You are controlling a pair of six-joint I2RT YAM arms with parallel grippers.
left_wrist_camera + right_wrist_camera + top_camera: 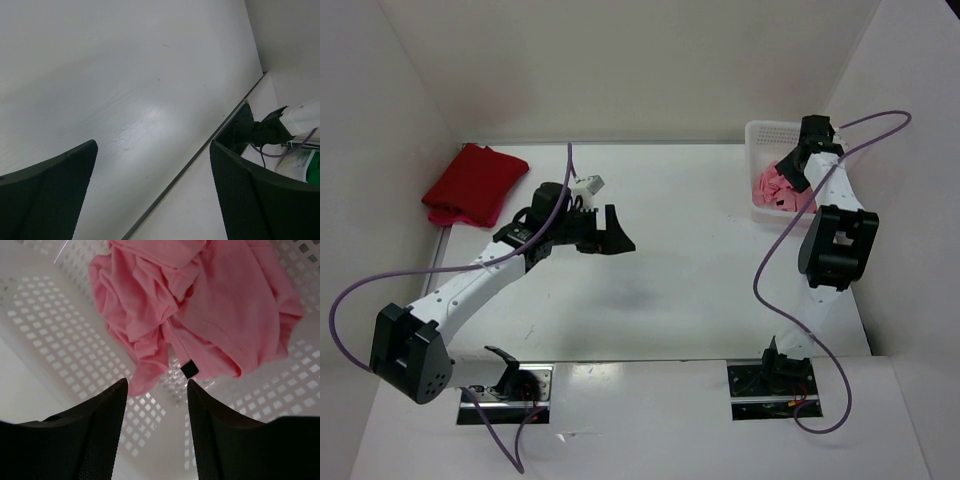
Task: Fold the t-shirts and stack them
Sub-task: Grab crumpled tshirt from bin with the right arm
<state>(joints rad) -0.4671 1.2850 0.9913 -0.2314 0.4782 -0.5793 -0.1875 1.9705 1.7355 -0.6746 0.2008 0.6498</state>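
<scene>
A white table [670, 230] stands between pale walls. In its far left corner lies a small stack of folded red shirts [475, 185], a brighter crimson edge showing under the top one. A white perforated basket [760, 135] sits in the far right corner, against the wall.

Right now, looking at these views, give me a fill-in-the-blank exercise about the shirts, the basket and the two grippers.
1. The white perforated plastic basket holds a crumpled cloth t-shirt coloured light ____.
2. The left gripper, jaws wide over the white table, holds ____.
3. The folded red cloth t-shirts lie at the table's far ____ corner.
4. The right gripper points into the basket with its jaws ____.
Missing words: pink; nothing; left; open.
</scene>
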